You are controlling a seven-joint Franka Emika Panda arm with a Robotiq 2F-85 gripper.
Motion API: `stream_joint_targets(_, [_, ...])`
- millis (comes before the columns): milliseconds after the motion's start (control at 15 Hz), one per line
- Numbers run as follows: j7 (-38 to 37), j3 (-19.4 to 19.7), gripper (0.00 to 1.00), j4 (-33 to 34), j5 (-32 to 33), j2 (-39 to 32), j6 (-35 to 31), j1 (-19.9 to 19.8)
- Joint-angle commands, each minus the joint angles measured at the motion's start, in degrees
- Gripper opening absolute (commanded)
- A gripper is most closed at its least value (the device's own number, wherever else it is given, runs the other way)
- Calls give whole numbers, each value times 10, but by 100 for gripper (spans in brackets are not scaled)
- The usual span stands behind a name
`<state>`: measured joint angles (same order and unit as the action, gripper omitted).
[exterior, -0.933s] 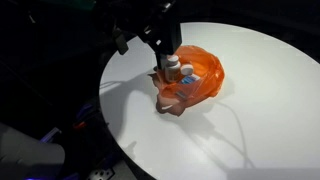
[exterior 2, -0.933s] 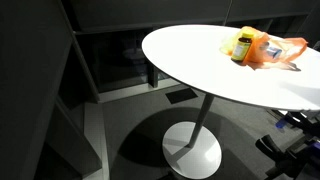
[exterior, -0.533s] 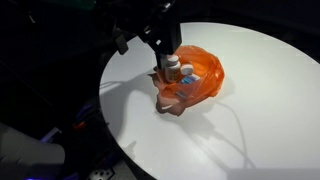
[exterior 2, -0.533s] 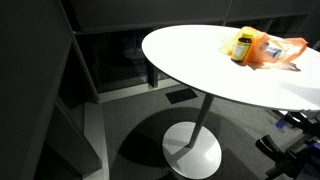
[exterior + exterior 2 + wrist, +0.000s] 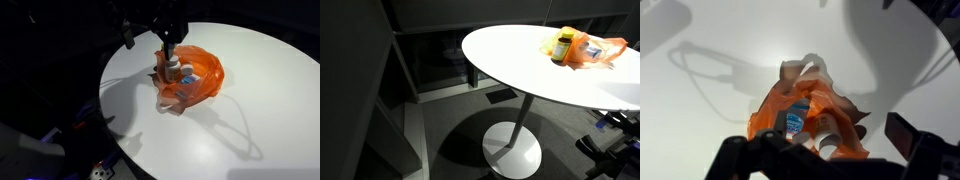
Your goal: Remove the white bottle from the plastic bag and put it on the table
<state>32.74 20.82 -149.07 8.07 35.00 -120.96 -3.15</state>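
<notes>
The round white counter (image 5: 250,110) carries a crumpled orange plastic bag (image 5: 200,82). The white bottle (image 5: 172,68) stands upright in the bag's mouth, not yet out. Just above it hangs the tool (image 5: 168,50), jaws spread wide in the wrist view, gripping nothing.

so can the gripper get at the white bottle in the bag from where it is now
Probably yes: the gripper hangs open just above the white bottle, whose top shows through the mouth of the orange bag. Loose bag folds and a blue-labelled item crowd around it.
</notes>
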Motion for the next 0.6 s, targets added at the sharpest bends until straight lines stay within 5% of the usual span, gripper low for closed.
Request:
stream_joint_targets(0, [16,-5,100,48,-23,-75,-22,13])
stream_joint_targets(533, [35,-17,100,94,-119,-208,-149,32])
